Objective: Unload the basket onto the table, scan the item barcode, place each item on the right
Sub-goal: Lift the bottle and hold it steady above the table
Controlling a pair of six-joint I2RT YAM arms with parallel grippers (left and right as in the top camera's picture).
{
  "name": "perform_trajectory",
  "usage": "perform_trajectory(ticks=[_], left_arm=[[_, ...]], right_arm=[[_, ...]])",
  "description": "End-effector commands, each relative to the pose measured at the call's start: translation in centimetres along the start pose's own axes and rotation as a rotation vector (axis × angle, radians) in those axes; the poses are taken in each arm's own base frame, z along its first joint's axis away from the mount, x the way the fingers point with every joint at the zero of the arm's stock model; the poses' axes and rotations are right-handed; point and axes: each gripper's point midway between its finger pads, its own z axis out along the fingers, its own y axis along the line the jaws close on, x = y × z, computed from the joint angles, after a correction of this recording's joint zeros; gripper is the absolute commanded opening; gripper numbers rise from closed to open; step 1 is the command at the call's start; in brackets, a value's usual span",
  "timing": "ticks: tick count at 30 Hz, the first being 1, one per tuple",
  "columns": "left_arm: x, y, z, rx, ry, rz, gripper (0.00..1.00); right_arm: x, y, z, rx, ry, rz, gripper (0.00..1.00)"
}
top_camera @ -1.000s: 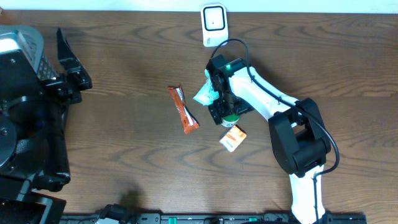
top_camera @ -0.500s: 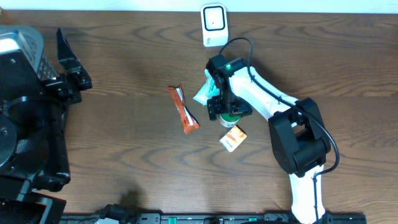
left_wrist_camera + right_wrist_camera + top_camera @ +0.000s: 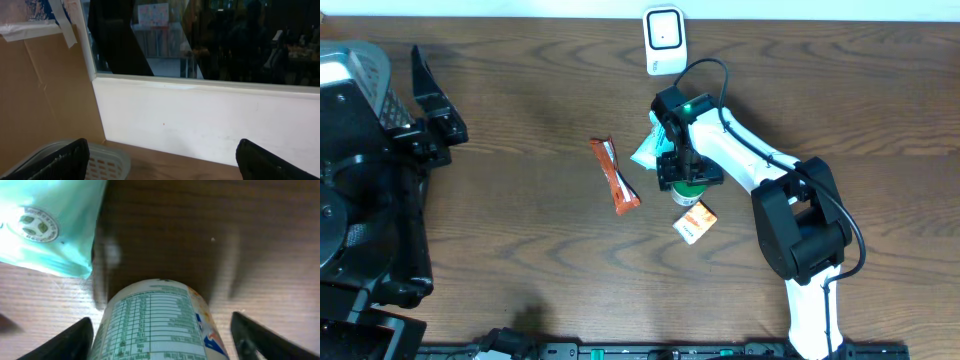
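Closest in, an orange-and-white packet (image 3: 695, 222) lies flat on the wood at 6 o'clock from the small labelled bottle (image 3: 157, 320). The right gripper (image 3: 683, 176) hangs over that bottle, jaws spread to either side with a gap showing on each flank, gripping nothing. An orange snack bar (image 3: 615, 176) lies at 9 o'clock. A teal pouch (image 3: 648, 150) sits just beside the bottle at 11 o'clock. The white scanner (image 3: 663, 40) stands at 12 o'clock, farthest off. The left gripper (image 3: 162, 150), well apart, stands wide open and empty.
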Motion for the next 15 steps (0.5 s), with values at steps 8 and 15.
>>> perform_trajectory(ticks=[8, 15], left_arm=[[0.3, 0.1, 0.2, -0.006, 0.005, -0.006, 0.94], [0.3, 0.1, 0.2, -0.006, 0.005, -0.006, 0.94]], right_arm=[[1.2, -0.5, 1.8, 0.026, 0.044, 0.038, 0.62], [1.9, 0.0, 2.3, -0.013, 0.068, 0.088, 0.42]])
